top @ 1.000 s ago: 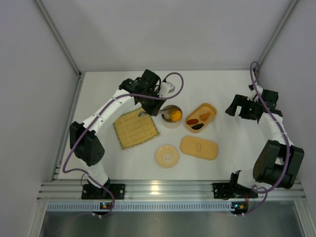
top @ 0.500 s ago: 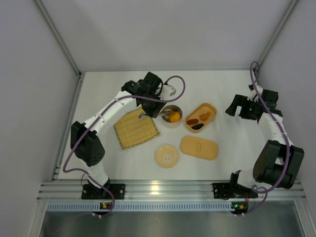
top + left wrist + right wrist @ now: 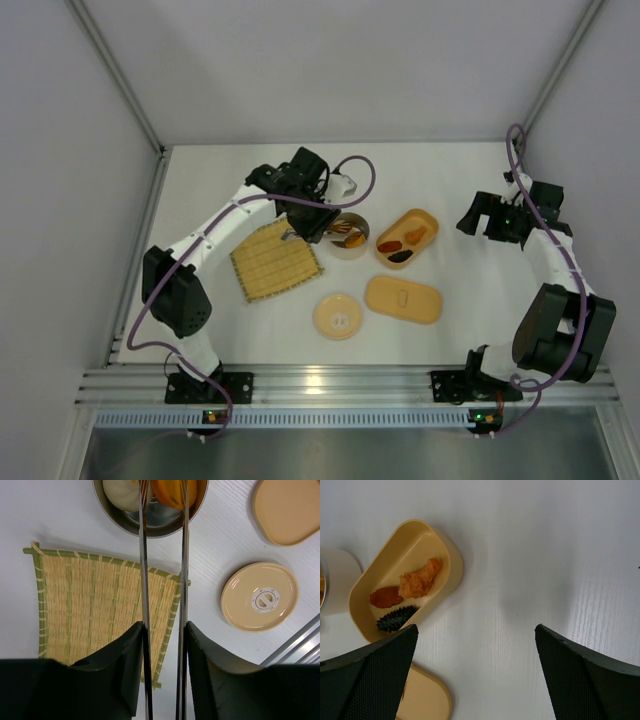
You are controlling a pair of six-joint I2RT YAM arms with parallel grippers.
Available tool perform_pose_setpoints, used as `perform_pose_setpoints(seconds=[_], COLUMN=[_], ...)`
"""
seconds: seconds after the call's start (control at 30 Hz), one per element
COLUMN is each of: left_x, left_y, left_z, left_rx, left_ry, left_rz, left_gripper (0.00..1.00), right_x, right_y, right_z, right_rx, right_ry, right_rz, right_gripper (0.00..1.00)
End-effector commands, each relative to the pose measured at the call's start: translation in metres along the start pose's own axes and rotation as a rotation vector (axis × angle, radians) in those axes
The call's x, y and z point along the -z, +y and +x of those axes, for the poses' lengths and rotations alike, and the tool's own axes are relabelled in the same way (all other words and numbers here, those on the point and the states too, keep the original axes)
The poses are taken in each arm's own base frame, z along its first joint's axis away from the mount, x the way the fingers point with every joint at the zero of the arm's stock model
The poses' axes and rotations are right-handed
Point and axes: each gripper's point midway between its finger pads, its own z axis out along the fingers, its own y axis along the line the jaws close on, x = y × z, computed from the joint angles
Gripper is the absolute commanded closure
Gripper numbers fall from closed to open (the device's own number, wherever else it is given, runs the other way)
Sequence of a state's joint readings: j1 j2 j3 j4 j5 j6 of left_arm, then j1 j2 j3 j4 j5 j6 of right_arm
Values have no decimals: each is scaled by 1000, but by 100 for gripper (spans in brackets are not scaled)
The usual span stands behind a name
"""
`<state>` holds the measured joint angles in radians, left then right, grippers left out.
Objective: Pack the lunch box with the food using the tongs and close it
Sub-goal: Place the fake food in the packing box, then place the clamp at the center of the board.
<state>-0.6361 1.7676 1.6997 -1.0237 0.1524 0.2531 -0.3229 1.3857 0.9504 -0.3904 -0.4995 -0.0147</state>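
Observation:
My left gripper (image 3: pixel 165 625) holds the tongs (image 3: pixel 144 575), one finger pressed on each slim metal arm. The two arms run out over a metal bowl (image 3: pixel 120 522) that holds the white ball (image 3: pixel 122 490) and the orange ball (image 3: pixel 167 491). The tips are cut off at the frame's top. The open lunch box (image 3: pixel 405 545) holds an orange-tan piece (image 3: pixel 420 578), a reddish-brown piece (image 3: pixel 386 597) and a dark brown oval (image 3: pixel 396 618). Its oblong lid (image 3: pixel 403 299) lies flat in front of it. My right gripper (image 3: pixel 476 630) hangs open over bare table right of the box.
The woven bamboo mat (image 3: pixel 275 260) lies left of the bowl (image 3: pixel 348 240), under my left arm. A round tan lid (image 3: pixel 338 315) rests near the front, beside the oblong lid. Grey walls close in the table on three sides.
My left gripper has opened slightly wider. The right arm has not moved.

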Motion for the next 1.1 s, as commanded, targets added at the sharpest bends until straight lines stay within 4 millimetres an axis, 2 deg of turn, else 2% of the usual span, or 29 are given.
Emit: perform_pose_setpoints(seconds=[0.0,0.23,0.43,0.47,0.5,0.53,0.63,0.67,0.73,0.87,1.0,1.07], left_x=[30,55,92,98,103,109,116,122,121,132,130,121], left_y=[-2,7,45,62,70,90,126,149,174,236,274,290], left_z=[-25,-37,-46,-41,-39,-31,-14,-1,16,57,84,103], left_rx=[-16,30,150,192,210,258,341,385,429,535,584,609], left_ry=[-126,-212,-327,-339,-350,-361,-371,-372,-358,-360,-341,-301], left_rz=[-17,0,19,-3,-11,-28,-62,-102,-141,-264,-352,-396], left_gripper=[57,58,62,62,62,62,64,65,66,66,66,66], right_x=[7,7,7,7,7,7,6,6,6,6,5,4], right_y=[-1,-1,0,0,0,0,0,0,0,0,-1,-1], right_z=[-23,-22,-23,-23,-23,-23,-23,-23,-23,-22,-22,-22], right_rx=[30,30,29,29,29,29,26,26,26,26,25,25], right_ry=[-59,-56,-57,-56,-57,-56,-55,-53,-53,-52,-49,-49], right_rz=[2,2,0,0,-1,-1,-3,-4,-6,-4,-4,-4], right_gripper=[1,1,1,1,1,1,1,1,1,1,1,1])
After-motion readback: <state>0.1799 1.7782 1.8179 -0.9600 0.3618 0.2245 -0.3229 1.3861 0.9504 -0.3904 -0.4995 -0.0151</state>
